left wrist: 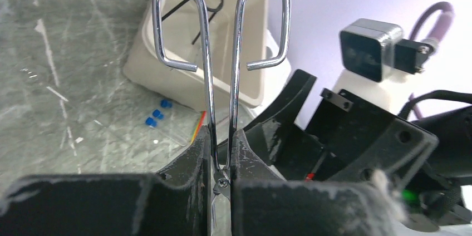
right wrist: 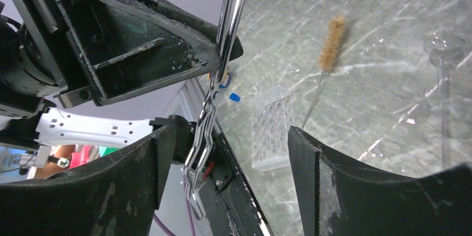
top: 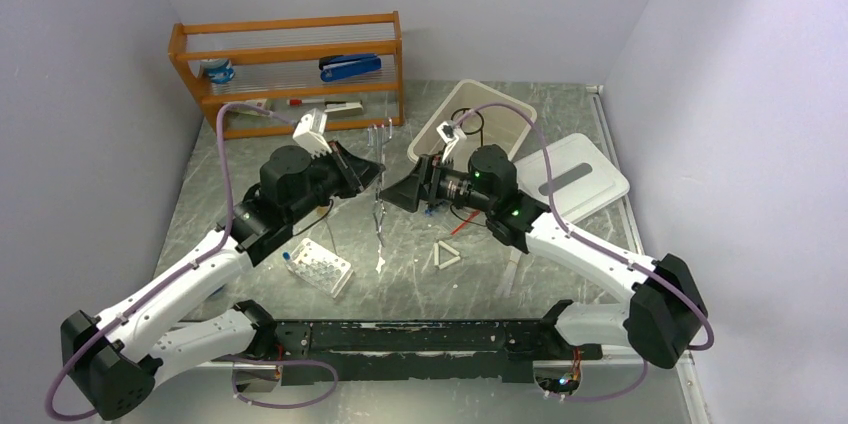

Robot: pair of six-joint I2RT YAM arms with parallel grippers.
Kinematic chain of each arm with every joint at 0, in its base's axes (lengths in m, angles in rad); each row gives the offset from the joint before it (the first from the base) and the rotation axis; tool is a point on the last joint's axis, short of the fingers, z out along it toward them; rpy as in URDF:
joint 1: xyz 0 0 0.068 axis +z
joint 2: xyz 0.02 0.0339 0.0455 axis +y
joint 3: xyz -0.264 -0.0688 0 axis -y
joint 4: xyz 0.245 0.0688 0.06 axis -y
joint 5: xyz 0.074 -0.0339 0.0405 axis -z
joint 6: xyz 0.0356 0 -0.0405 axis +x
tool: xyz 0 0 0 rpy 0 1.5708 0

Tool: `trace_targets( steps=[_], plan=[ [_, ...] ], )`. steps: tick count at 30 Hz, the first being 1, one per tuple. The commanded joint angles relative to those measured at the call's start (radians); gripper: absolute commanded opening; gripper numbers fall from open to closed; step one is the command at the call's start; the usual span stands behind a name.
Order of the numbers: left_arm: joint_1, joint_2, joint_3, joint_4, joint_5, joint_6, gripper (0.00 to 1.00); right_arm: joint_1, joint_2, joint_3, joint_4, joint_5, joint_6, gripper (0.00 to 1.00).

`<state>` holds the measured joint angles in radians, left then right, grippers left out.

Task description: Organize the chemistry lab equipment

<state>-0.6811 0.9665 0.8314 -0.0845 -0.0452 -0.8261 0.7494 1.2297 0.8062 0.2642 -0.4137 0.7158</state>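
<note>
My left gripper (top: 368, 176) is shut on the metal scissor-forceps (top: 380, 206) near their pivot and holds them level above the table. In the left wrist view (left wrist: 222, 163) the forceps' loop handles (left wrist: 222, 24) stick out beyond the jaws. My right gripper (top: 405, 192) faces the left one, open. In the right wrist view (right wrist: 231, 133) the forceps' tips (right wrist: 203, 136) are between its fingers (right wrist: 139, 180), nearer the left one, not touching. The white holed rack (top: 320, 266) with blue-capped vials, the white triangle (top: 447, 256), the red-bulb pipette (top: 460, 225) and the bristle brush (right wrist: 332, 43) lie on the table.
A white bin (top: 482, 104) holding a black wire piece stands behind my right gripper, its lid (top: 572, 178) beside it on the right. An orange shelf (top: 290, 39) with a blue stapler (top: 350, 67) stands at the back left. Loose blue caps (left wrist: 156, 114) lie near the bin.
</note>
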Motion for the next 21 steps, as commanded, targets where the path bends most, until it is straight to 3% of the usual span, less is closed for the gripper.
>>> trace_targets(
  steps=[1,9,17,21],
  plan=[
    [0.006,-0.014,0.061,0.072,0.076,-0.036,0.05,0.014,0.018,0.046,0.096,-0.014,0.052,0.75],
    [0.006,0.011,0.054,0.017,-0.037,-0.044,0.05,0.065,0.108,0.165,-0.08,0.138,0.038,0.57],
    [0.006,0.016,0.051,0.007,-0.056,-0.041,0.05,0.087,0.124,0.185,-0.12,0.216,0.037,0.3],
    [0.006,0.021,0.057,0.003,-0.037,-0.036,0.05,0.087,0.123,0.185,-0.114,0.22,0.035,0.1]
  ],
)
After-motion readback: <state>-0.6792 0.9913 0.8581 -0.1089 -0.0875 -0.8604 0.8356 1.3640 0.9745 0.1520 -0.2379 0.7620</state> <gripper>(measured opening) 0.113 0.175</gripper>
